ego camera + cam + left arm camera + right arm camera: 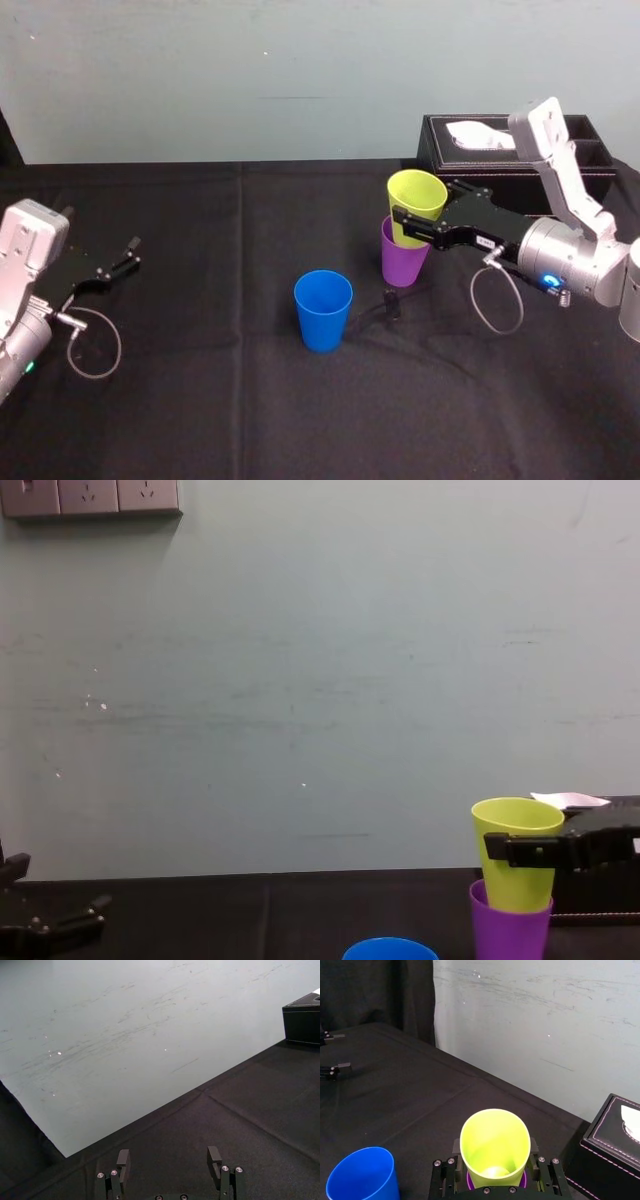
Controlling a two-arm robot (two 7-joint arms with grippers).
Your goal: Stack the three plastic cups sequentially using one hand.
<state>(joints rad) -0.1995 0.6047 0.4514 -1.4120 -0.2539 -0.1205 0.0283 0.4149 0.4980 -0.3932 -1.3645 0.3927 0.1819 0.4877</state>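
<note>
The yellow-green cup (415, 193) sits partway inside the purple cup (403, 262), most of it sticking out above the purple rim. My right gripper (415, 222) reaches in from the right and is shut on the yellow-green cup (495, 1145), one finger on each side. In the chest view the finger (530, 850) crosses the yellow-green cup (515, 870) just above the purple cup (508, 930). The blue cup (323, 310) stands upright and alone on the black cloth, in front and to the left of the pair. My left gripper (128, 255) rests open at the far left.
A black tissue box (520, 150) stands at the back right, just behind the right arm. Black cloth (200, 400) covers the table, and a pale wall rises behind it. A cable loop (495, 295) hangs under the right wrist.
</note>
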